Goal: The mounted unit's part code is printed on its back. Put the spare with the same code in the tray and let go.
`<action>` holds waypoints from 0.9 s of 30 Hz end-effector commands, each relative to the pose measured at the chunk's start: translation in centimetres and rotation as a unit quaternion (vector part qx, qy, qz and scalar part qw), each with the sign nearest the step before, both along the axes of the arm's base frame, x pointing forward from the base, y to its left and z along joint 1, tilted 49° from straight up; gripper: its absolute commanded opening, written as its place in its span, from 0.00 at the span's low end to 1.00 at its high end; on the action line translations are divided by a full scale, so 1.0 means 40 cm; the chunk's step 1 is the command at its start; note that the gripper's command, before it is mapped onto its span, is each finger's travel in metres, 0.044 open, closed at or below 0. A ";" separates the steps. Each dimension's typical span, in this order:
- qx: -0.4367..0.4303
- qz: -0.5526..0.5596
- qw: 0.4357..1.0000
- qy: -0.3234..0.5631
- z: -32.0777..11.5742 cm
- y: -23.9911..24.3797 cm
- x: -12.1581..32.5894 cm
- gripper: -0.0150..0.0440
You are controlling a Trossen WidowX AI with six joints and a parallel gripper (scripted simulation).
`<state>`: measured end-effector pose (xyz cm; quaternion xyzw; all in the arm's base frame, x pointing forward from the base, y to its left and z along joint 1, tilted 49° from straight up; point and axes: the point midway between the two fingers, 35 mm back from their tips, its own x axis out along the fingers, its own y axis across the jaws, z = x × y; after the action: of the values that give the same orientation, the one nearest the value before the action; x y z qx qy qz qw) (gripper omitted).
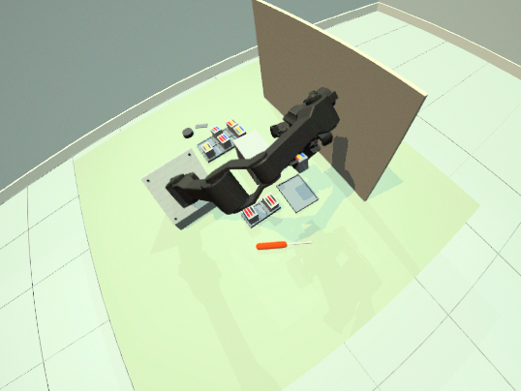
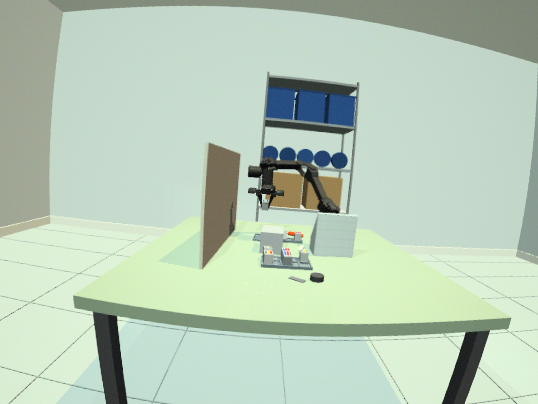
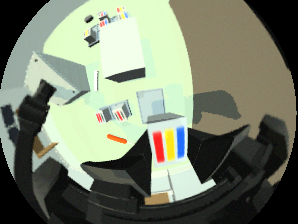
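My gripper [image 1: 302, 155] [image 2: 265, 195] [image 3: 161, 128] is shut on a small grey spare with red, yellow and blue stripes on its top face. It holds the spare high above the table, near the brown panel. The flat grey tray [image 1: 290, 190] [image 3: 150, 99] lies on the table; in the wrist view it shows just beyond the spare. A pale block [image 1: 251, 143] [image 2: 272, 237] [image 3: 122, 47] stands beside the tray, partly hidden by the arm in the top view. No printed code on a mounted unit's back can be read in these views.
A tall brown panel [image 1: 339, 87] [image 2: 220, 205] stands beside the arm. A small rack [image 1: 261, 213] holds two red-striped spares, and a larger rack [image 1: 219, 154] [image 2: 287, 267] holds several striped spares. An orange screwdriver [image 1: 271, 245] [image 3: 117, 139] and a black puck [image 1: 188, 133] [image 2: 317, 277] lie on the table.
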<state>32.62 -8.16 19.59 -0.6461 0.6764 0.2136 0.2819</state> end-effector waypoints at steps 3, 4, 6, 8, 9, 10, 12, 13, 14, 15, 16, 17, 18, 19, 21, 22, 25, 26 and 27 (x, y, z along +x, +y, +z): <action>-0.001 0.000 1.000 0.002 -0.009 -0.013 0.002 0.25; -0.001 0.000 1.000 0.002 -0.011 -0.014 0.002 0.25; -0.001 0.000 1.000 0.002 -0.014 -0.017 0.003 0.25; -0.001 0.000 1.000 0.002 -0.018 -0.021 0.004 0.25; 0.000 0.000 1.000 0.002 -0.019 -0.022 0.005 0.25; 0.000 0.000 1.000 0.002 -0.021 -0.024 0.005 0.25; 0.000 0.000 1.000 0.002 -0.024 -0.027 0.006 0.25; 0.000 0.000 1.000 0.002 -0.026 -0.029 0.006 0.25; 0.000 0.000 1.000 0.002 -0.028 -0.030 0.007 0.25; 0.000 0.000 1.000 0.002 -0.029 -0.032 0.007 0.25; 0.001 0.000 1.000 0.002 -0.031 -0.034 0.008 0.25; 0.001 0.000 1.000 0.002 -0.032 -0.035 0.008 0.25; 0.001 0.000 1.000 0.002 -0.034 -0.037 0.009 0.25; 0.001 0.000 1.000 0.002 -0.036 -0.039 0.009 0.25; 0.001 0.000 1.000 0.002 -0.039 -0.042 0.010 0.25; 0.001 0.000 1.000 0.002 -0.040 -0.044 0.010 0.25; 0.002 0.000 1.000 0.001 -0.045 -0.049 0.011 0.25; 0.002 0.000 1.000 0.001 -0.047 -0.050 0.011 0.25; 0.002 0.000 1.000 0.001 -0.048 -0.052 0.012 0.25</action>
<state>33.13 -9.96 17.97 -0.6455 0.6756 0.2140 0.2847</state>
